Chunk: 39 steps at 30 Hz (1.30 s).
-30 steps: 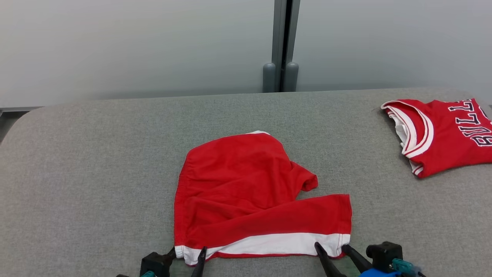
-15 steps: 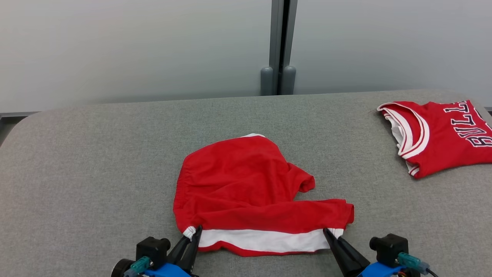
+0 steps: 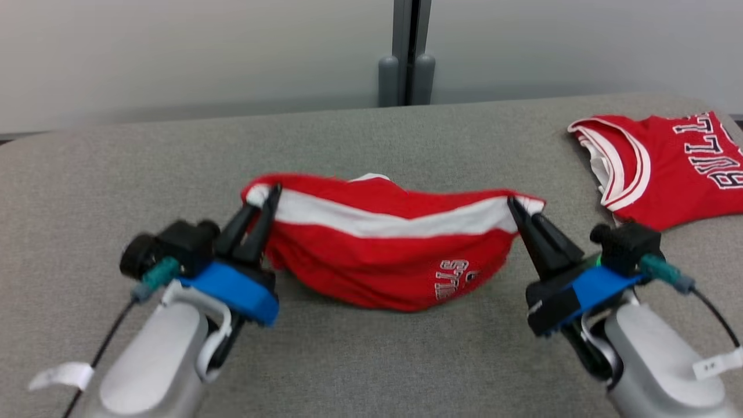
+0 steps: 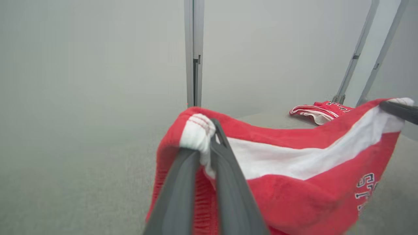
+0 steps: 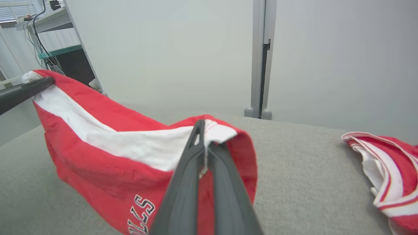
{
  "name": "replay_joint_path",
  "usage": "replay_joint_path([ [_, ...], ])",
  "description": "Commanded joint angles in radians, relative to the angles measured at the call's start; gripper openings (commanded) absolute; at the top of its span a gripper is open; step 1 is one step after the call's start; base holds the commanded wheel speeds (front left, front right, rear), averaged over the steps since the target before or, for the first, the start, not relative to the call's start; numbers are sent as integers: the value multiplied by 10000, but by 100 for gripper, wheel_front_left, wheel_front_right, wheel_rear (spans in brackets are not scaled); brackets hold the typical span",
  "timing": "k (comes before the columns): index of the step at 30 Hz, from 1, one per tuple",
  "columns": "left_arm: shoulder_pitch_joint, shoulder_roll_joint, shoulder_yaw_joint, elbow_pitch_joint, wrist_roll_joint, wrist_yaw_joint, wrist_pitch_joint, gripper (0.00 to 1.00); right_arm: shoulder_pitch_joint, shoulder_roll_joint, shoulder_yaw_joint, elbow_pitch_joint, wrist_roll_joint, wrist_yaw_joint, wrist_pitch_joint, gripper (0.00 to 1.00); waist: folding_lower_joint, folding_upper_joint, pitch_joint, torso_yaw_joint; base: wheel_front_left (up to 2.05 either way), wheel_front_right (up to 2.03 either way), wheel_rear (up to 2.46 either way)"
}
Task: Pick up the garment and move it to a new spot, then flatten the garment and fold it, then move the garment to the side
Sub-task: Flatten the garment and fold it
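Where a second ago both pincers stood released at the near hem of the garment lying flat, each is now clenched on one corner of that hem. The left pincer (image 3: 266, 200) grips the white-banded corner at its tips; the right pincer (image 3: 515, 204) grips the opposite corner. The garment (image 3: 377, 261), red shorts with a white band (image 3: 371, 219), hangs between the two pincers, the band sagging midway and the lettered cloth drooping below the fingertips, toward the robot. Whether its lowest fold touches the tabletop (image 3: 371, 360) cannot be told. A folded red jersey (image 3: 667, 168) lies beyond and outward of the right pincer, well apart. Judgement: the pick-up is secured and the lift begun; carrying to a new spot, flattening and folding remain.
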<state>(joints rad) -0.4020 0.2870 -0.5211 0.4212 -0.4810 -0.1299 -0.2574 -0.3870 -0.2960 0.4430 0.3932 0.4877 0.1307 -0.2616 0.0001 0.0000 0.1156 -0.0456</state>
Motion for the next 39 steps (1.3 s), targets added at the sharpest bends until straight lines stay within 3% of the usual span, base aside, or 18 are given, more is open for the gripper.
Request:
replay_joint_path([
  [1, -891, 139, 31, 33, 55, -7, 62, 0, -826, 12, 87, 164, 27, 1, -5, 0, -1, 0, 420, 31, 0, 0, 0],
  [14, -7244, 730, -260, 1348, -614, -8, 285, 0, -7805, 780, -118, 3006, 1395, 1, -32, 0, -1, 0, 2730, -518, 0, 0, 0],
  [22, -9684, 575, -985, 2306, -1093, -8, 31, 0, -10070, 981, -832, 3794, 1372, 1, -38, 0, -1, 0, 3011, -632, 0, 0, 0],
  [29, -10037, 632, -1354, 2111, -1360, -8, -83, 0, -9815, 946, -780, 3442, 1341, 1, -38, 0, -1, 0, 3144, -535, 0, 0, 0],
  [39, -7249, 463, -1007, 1131, -1248, -8, -86, 0, -7070, 624, -325, 2492, 1398, 1, -34, 0, -1, 0, 3047, -250, 0, 0, 0],
])
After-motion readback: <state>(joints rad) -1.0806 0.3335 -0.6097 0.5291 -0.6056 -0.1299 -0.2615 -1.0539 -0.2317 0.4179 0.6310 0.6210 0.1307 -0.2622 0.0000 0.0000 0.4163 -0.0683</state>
